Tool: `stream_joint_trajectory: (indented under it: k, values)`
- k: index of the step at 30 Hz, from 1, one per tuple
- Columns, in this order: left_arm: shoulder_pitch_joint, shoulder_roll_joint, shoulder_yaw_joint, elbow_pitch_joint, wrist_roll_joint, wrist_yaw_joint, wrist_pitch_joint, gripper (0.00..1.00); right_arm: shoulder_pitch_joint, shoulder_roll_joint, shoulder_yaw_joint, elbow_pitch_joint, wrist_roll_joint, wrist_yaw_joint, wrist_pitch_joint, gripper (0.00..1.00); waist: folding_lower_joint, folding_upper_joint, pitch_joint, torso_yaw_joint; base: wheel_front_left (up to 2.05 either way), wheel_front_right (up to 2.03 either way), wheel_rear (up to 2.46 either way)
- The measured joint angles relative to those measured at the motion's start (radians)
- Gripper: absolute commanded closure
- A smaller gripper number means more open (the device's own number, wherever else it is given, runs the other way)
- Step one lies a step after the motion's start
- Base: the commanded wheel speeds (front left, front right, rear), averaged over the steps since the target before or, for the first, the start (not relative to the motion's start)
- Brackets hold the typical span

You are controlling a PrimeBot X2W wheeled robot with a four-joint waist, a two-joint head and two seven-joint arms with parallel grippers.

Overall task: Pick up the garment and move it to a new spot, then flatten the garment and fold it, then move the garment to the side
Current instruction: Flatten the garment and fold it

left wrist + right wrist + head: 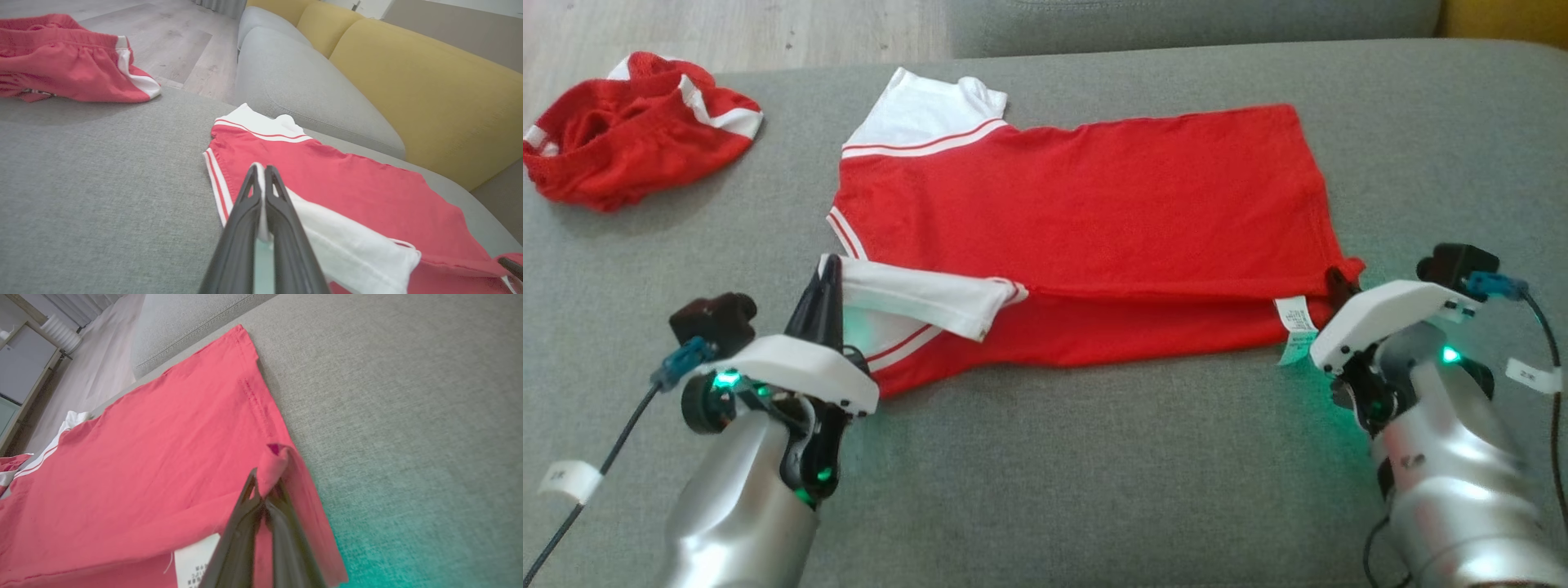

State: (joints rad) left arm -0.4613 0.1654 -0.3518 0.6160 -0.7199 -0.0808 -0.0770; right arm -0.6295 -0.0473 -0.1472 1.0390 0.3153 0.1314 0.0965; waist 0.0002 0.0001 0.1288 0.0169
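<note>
The work lay on a broad grey seat cushion (pixel 1094 474) of woven cloth. Beyond it ran a pale wood-look floor (pixel 171 41), and a second grey cushion (pixel 294 77) butted against a mustard-yellow backrest (pixel 429 94). The garment (pixel 1094 212), a red shirt with white striped sleeves, was spread on the seat between the two pincers, its near long edge doubled over so that a red strip showed under the upper layer. The left pincer (pixel 827 273) stood at the shirt's collar end. Its dark fingers were pressed together on the edge of the near white sleeve (pixel 923 302), which lay draped from the tips toward the right pincer. The left forearm (pixel 743 490) rose from below, tilted forward, with the fingers pointing away from the robot and somewhat down. The right pincer (pixel 1339 282) was at the hem end, clamped on the near red corner, and in the right wrist view the cloth bunched up over its tips (pixel 265 490). A white care label (pixel 1294 322) hung just beside that pincer, on its inner side. The right forearm (pixel 1445 474) leaned inward toward the shirt. Well beyond the left pincer and to its outer side, a crumpled pair of red shorts (pixel 629 139) with white stripes lay near the seat's far edge.
</note>
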Motion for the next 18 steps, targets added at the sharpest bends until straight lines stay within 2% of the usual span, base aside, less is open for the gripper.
stream_joint_trajectory:
  k: [1,2,3,4,11,18]
  values:
    - [-0.01,-0.002,0.0,0.018,0.0,0.0,-0.01,1.0,-0.016,0.0,0.003,0.027,0.0,0.0,-0.011,0.59,0.0,0.0,0.003,0.0,0.0,0.0,0.0]
    - [-0.02,-0.003,0.001,0.032,0.001,0.0,-0.021,0.81,-0.033,-0.001,0.007,0.051,0.0,0.0,-0.026,0.12,0.0,0.0,0.005,0.0,0.0,0.0,0.0]
    - [-0.03,-0.005,0.001,0.047,0.002,-0.002,-0.03,0.59,-0.051,-0.001,0.016,0.073,0.001,0.0,-0.041,0.0,0.0,0.0,0.007,0.001,0.0,0.0,0.0]
    - [-0.039,-0.006,0.002,0.059,0.004,-0.005,-0.036,0.0,-0.069,-0.002,0.027,0.091,0.006,0.0,-0.054,0.0,0.0,0.0,0.009,0.001,0.0,0.0,0.0]
    - [-0.079,-0.011,0.005,0.098,0.005,-0.022,-0.079,0.0,-0.168,-0.005,0.138,0.142,0.109,0.0,-0.144,0.0,-0.0001,0.0,0.009,0.006,0.0,0.0,0.0]
    - [-0.025,0.01,0.0,0.026,-0.013,-0.034,-0.091,0.0,-0.166,-0.012,0.151,0.184,0.05,0.0,-0.268,0.0,-0.0002,0.0,-0.024,0.007,0.0,0.0,0.0]
